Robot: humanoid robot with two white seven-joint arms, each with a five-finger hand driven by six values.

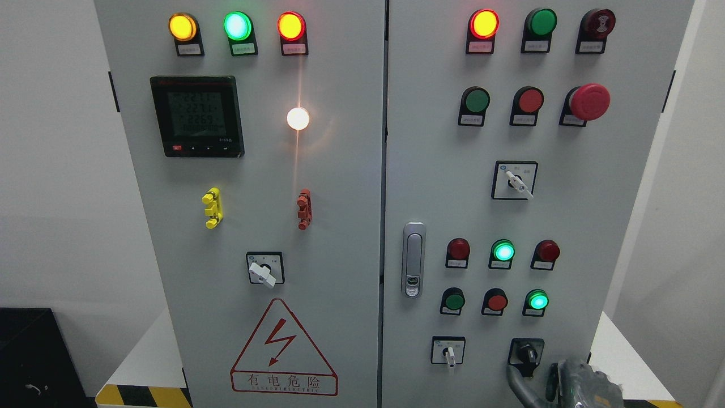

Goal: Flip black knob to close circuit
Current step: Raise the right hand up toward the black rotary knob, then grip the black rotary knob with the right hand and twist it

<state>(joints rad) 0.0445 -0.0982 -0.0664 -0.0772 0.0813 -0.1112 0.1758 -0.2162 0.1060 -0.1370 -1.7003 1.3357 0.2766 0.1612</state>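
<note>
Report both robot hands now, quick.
Left robot hand: not in view.
Right robot hand: at the bottom edge, just below the black knob; one finger reaches up to it, but open or closed cannot be told.

I see the tall grey metal control cabinet (pixel 340 187) standing on a white platform (pixel 150 357) that shows at both lower sides, with yellow-and-black hazard striping (pixel 141 395) along its near left edge. A black box (pixel 34 357) sits just left of it.
</note>
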